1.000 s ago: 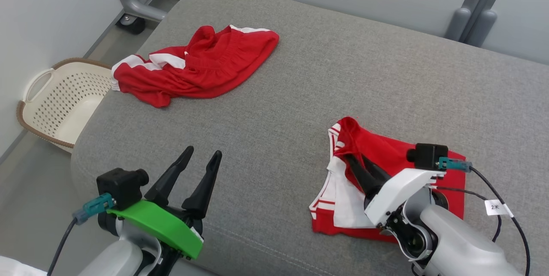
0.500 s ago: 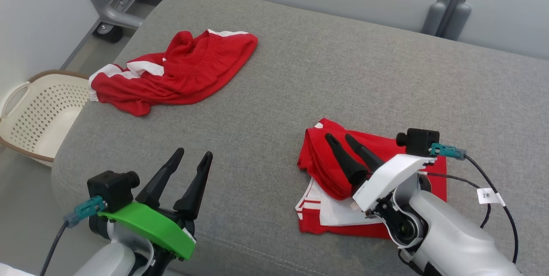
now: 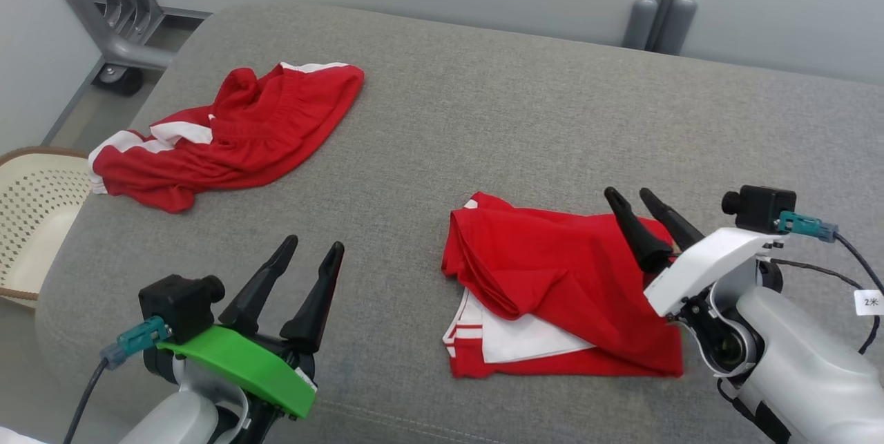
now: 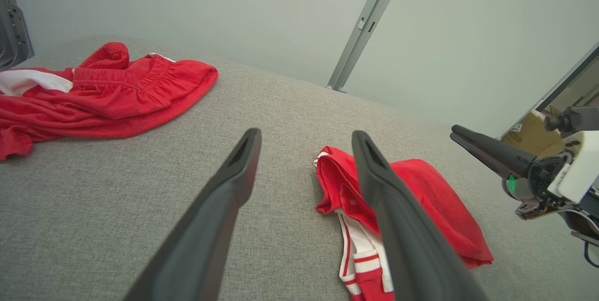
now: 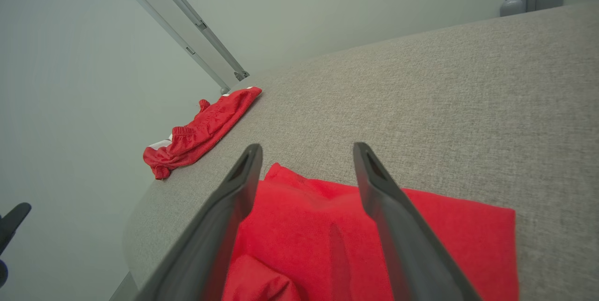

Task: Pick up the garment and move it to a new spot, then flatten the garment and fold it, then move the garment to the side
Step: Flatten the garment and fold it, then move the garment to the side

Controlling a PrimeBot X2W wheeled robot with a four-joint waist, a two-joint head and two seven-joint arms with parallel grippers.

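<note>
Grey woven upholstery [image 3: 525, 99] spreads wide under both my arms. My right gripper [image 3: 628, 192] is raised at the lower right, its fingers slanting up and away, spread wide and holding nothing. The folded garment [image 3: 552, 271] lies just below and left of those fingertips, apart from them. It is thin red cloth, doubled over, with white striped trim at its near-left corner. My left gripper [image 3: 314, 244] hangs low at the left, equally spread and empty. A crumpled red garment [image 3: 235, 130] lies far left.
</note>
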